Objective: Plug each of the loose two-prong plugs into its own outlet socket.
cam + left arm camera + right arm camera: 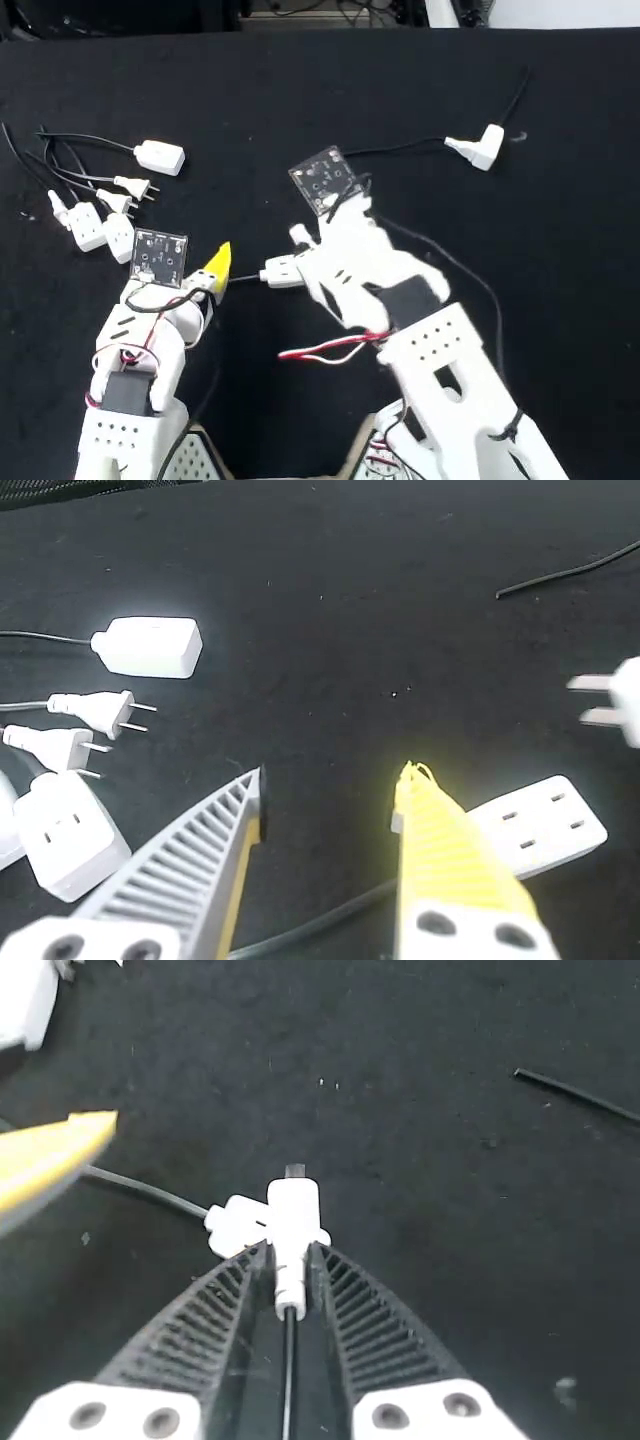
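High view: my left hand [200, 275] sits low at the left of the black worktop [300, 90]. My right hand [306, 246] is at centre, just beside a white outlet block [283, 272] whose long axis runs left to right. Two loose plugs [135, 187] lie far left, prongs pointing right.

Left wrist view: my left hand [332, 778] is spread and holds nothing. The outlet block [540, 825] lies just beside its yellow finger [440, 850].

Right wrist view: my right hand [291, 1252] pinches a white plug [293, 1205], long axis in line with the fingers, prong end pointing away from the wrist.
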Robot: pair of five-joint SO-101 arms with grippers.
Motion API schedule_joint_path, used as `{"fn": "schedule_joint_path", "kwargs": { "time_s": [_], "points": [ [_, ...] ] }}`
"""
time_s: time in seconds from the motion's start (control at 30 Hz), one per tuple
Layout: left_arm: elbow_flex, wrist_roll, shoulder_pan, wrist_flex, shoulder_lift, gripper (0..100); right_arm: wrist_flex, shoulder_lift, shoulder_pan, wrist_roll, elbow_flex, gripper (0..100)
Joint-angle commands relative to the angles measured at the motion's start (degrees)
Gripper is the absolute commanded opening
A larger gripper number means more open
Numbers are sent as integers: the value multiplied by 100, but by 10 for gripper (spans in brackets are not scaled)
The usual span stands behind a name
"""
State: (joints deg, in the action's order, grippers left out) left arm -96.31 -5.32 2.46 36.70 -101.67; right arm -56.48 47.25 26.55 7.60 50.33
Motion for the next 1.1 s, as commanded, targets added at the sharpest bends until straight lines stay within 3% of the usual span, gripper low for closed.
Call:
{"fn": "schedule_joint_path", "kwargs": {
  "time_s": [0.0,0.5,1.07],
  "points": [
    [-110,9,-31,229,-53,220,-659,-268,-97,185,-813,11],
    [-110,9,40,273,-9,220,-2268,-3934,-105,-343,-3670,11],
    [-110,9,57,273,-9,220,-2567,-4646,-114,-624,-4163,11]
  ]
}}
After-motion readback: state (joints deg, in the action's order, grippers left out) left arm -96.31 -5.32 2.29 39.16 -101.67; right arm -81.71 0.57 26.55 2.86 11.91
